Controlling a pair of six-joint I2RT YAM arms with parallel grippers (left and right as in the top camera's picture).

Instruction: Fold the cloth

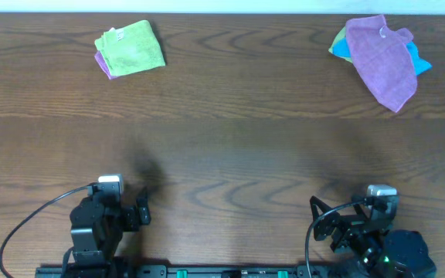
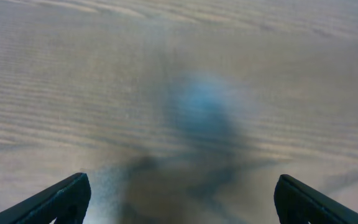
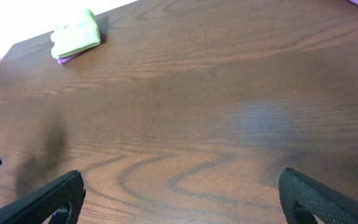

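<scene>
The lime-green cloth (image 1: 132, 46) lies folded at the far left of the table, on top of a purple cloth whose edge shows at its left. It also shows in the right wrist view (image 3: 76, 35) at the far corner. My left gripper (image 1: 141, 210) is open and empty near the front left edge, far from the cloth. In the left wrist view its fingers (image 2: 182, 199) frame bare wood only. My right gripper (image 1: 321, 220) is open and empty near the front right edge, its fingers (image 3: 182, 199) over bare wood.
A purple cloth (image 1: 381, 58) lies at the far right on top of a blue cloth (image 1: 418, 60), with a yellow-green edge (image 1: 336, 46) at its left. The dark wooden table (image 1: 230, 147) spans the view.
</scene>
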